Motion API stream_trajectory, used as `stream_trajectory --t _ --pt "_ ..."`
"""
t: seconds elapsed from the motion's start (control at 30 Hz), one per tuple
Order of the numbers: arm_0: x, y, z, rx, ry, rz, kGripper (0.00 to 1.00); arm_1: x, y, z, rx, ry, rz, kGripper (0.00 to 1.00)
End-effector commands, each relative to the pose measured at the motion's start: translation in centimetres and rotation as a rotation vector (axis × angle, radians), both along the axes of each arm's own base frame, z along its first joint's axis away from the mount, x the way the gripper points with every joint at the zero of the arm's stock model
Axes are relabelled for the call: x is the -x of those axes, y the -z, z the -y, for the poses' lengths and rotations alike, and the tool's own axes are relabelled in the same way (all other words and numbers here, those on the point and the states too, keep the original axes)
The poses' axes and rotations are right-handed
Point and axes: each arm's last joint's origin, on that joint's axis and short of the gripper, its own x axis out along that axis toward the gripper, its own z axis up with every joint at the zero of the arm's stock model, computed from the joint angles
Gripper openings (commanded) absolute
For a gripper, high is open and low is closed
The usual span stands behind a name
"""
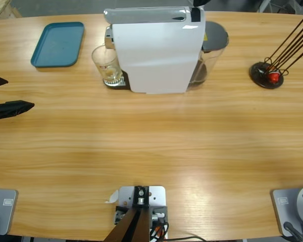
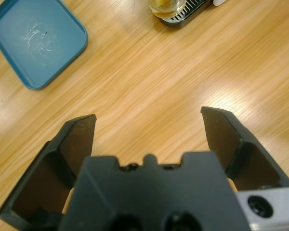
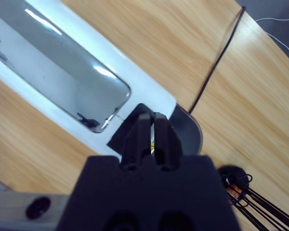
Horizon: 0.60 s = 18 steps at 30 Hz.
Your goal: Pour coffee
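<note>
The glass [image 1: 106, 64] stands on the drip grid [image 1: 116, 81] at the front of the white coffee machine [image 1: 156, 48]. A shallow layer of amber-brown coffee [image 2: 164, 6] shows in the bottom of the glass in the left wrist view. Judged from this, brewing has started or finished, and the glass is not yet lifted or moved; any pouring step remains.

The left gripper [image 2: 149, 126] hangs over bare table with its 2 jaws spread wide and nothing between them. In the high view its black tips enter at the left edge, well apart from the glass. The right gripper [image 3: 152, 129] is above the top of the machine, close to the chrome lid [image 3: 62, 72], with its 2 jaws pressed together and holding nothing visible.

Open room: the wooden table [image 1: 156, 146] between the left gripper and the glass is bare. The blue tray [image 1: 58, 44] lies near the far edge, left of the glass. The stick holder [image 1: 266, 74] stands well right of the machine.
</note>
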Motion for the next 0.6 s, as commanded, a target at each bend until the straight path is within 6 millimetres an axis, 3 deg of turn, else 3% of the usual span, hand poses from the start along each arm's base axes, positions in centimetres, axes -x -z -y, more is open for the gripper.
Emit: stream_trajectory --t 0.03,0.13,0.37,0.6 --pt "-0.5 1.7 0.1 -0.046 -0.027 -0.047 0.95 1.4 -3.0 2.1 -0.026 0.059 0.079 0.628" --pt "-0.5 1.7 0.1 -0.044 -0.029 -0.048 0.95 3.0 -4.7 3.1 -0.074 0.072 0.1 0.811" --pt "-0.2 1.7 0.0 0.004 -0.051 -0.054 0.945 9.1 -3.3 6.5 -0.151 0.034 0.067 0.816" --pt "1.1 2.2 -0.7 0.077 -0.027 -0.005 0.945 15.2 2.8 9.8 -0.11 -0.106 0.14 0.821"
